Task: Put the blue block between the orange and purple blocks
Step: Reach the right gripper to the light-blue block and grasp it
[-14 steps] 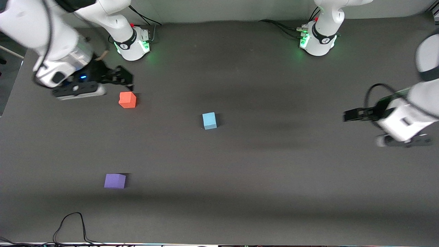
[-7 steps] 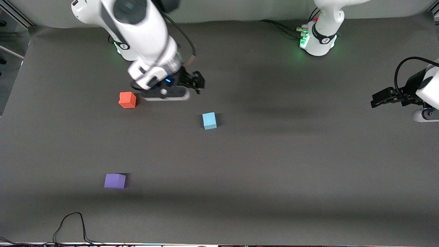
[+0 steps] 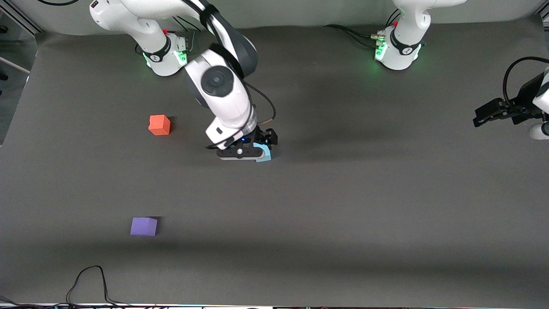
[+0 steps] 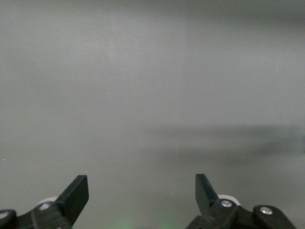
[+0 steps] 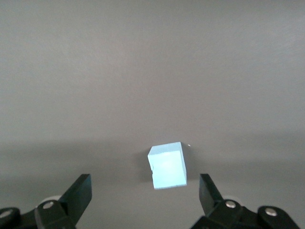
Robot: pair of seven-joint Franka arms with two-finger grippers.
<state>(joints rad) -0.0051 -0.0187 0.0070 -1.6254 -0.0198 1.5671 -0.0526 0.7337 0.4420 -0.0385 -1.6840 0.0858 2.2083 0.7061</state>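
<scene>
Dark grey matte bench (image 3: 343, 206) is filling the frame. At its centre the small sky-blue matte cube (image 3: 263, 152) is sitting on the bench, partly covered by the right tool (image 3: 260, 146), which is hanging well above it with fingers spread wide either side. The orange-red cube (image 3: 159, 125) is lying at upper left, the violet cube (image 3: 143, 226) at lower left. The left tool (image 3: 484, 116) is waiting at the right edge, fingers apart. The cube looks skewed to the fingers, so squaring the wrist before lowering seems wise.
</scene>
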